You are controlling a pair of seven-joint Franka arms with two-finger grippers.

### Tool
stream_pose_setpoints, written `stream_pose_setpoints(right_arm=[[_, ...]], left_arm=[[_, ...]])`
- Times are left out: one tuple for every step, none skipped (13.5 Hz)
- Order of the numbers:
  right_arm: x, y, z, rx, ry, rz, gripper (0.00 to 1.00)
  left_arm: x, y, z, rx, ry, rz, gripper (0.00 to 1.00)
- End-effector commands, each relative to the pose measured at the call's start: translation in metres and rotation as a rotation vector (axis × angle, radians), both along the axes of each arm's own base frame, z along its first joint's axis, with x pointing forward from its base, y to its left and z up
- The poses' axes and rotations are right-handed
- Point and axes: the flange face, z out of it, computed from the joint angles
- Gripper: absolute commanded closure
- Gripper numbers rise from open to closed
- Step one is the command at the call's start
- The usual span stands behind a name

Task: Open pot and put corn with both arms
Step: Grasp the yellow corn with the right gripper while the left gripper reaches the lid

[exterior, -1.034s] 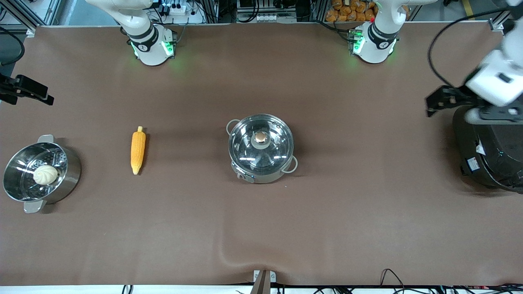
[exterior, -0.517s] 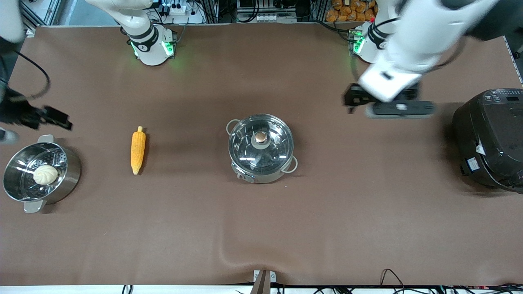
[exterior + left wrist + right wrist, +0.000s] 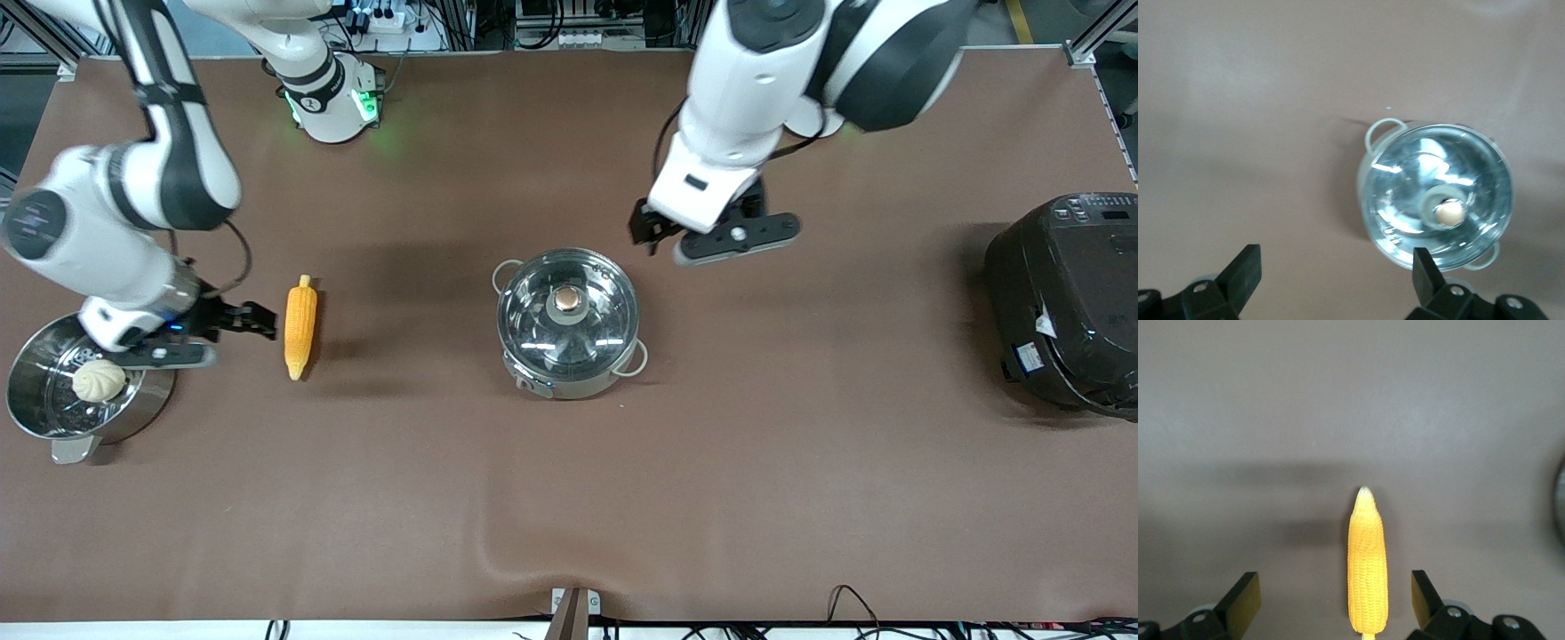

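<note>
Both arms have swung in from the table ends. Left tool (image 3: 652,233) is now up over the table (image 3: 800,444) just beside the pot (image 3: 567,322), fingers wide open. Pot sits mid-table w/ its glass lid (image 3: 1436,195) on. Right tool (image 3: 258,320) is now right next to the corn (image 3: 300,327) — open too, not touching. Corn lies flat between the pot & the steamer pot (image 3: 53,409).

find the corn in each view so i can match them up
Front view: the corn lies on the brown table mat, beside the right gripper.
Left wrist view: not in it.
Right wrist view: corn between the open fingers.
Shared landmark: the brown table mat.
</note>
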Motion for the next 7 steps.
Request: stream_pose_setpoints(right_arm=[[0.002,-0.003,-0.039,-0.006,0.031,0.014,0.0],[0.002,-0.005,-0.055,-0.012,0.047,0.028,0.0],[0.003,-0.011,-0.072,-0.023,0.054,0.041,0.0],[-0.004,-0.017,-0.095,-0.025,0.058,0.033,0.0],[-0.015,-0.022,-0.118,-0.025,0.024,0.025,0.0],[-0.025,-0.026,-0.135,-0.023,0.013,0.034,0.0],[-0.03,-0.025,-0.146,-0.022,0.03,0.049,0.0]], left_arm=[[0.007,-0.028,-0.014,-0.028,-0.012,0.091,0.0],[0.01,-0.032,-0.023,-0.037,-0.012,0.122,0.0],[0.009,-0.044,-0.033,-0.049,-0.015,0.149,0.0],[0.01,-0.054,-0.043,-0.066,-0.024,0.174,0.0],[0.011,-0.064,-0.052,-0.079,-0.028,0.207,0.0],[0.012,-0.075,-0.057,-0.106,-0.038,0.245,0.0],[0.015,-0.088,-0.067,-0.13,-0.04,0.292,0.0]])
